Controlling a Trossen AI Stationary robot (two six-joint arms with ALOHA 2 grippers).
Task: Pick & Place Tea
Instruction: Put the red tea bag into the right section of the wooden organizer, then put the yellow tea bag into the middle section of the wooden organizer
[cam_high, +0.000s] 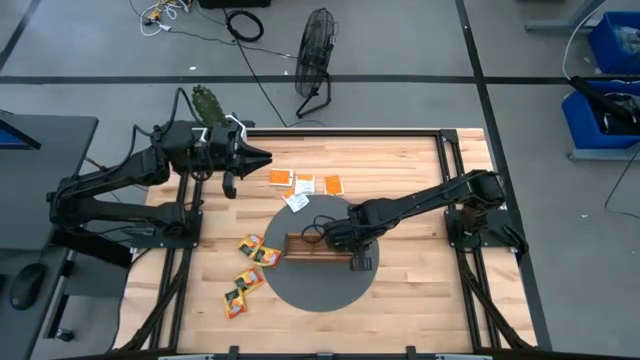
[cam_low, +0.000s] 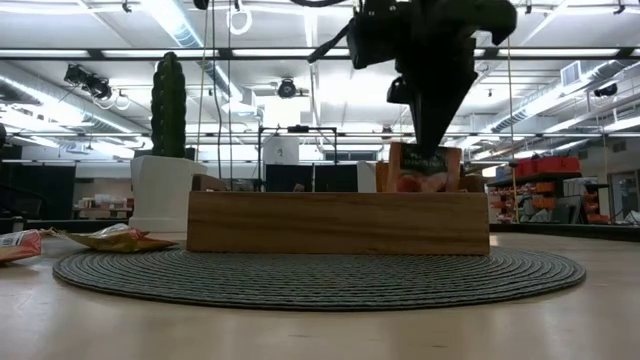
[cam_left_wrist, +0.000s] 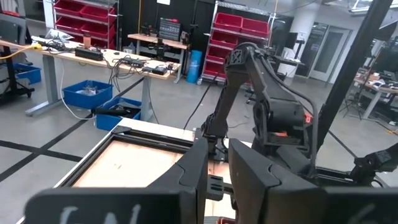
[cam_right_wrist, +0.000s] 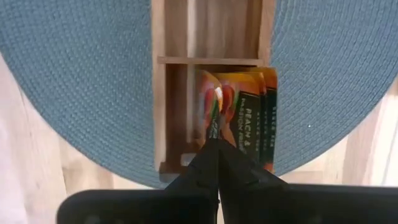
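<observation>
A long wooden tray (cam_high: 303, 247) (cam_low: 338, 222) lies on a round grey mat (cam_high: 320, 292). My right gripper (cam_high: 350, 243) (cam_low: 430, 145) (cam_right_wrist: 214, 127) stands over the tray's end compartment, shut on an orange tea sachet (cam_right_wrist: 239, 118) (cam_low: 424, 170) that stands on edge among other sachets. Three orange sachets (cam_high: 303, 183) and a white one (cam_high: 296, 201) lie flat on the table beyond the mat. Several yellow and red-green sachets (cam_high: 250, 270) lie left of the mat. My left gripper (cam_high: 258, 157) (cam_left_wrist: 219, 180) hovers raised near the far left, fingers slightly apart, holding nothing. My right gripper pinches the orange sachet by its upper edge (cam_right_wrist: 216, 111) between its two fingertips, coming from above and pointing down. The sachet stands upright in the tray's end compartment, its top half (cam_low: 424, 165) showing above the tray wall; its lower edge is hidden inside the tray.
The tray's other compartments (cam_right_wrist: 208, 28) show bare wood. A white pot with a cactus (cam_low: 168, 150) stands behind the tray's other end. The table's black frame (cam_high: 445, 170) runs along its sides. Bare wood lies right of the mat (cam_high: 420, 290).
</observation>
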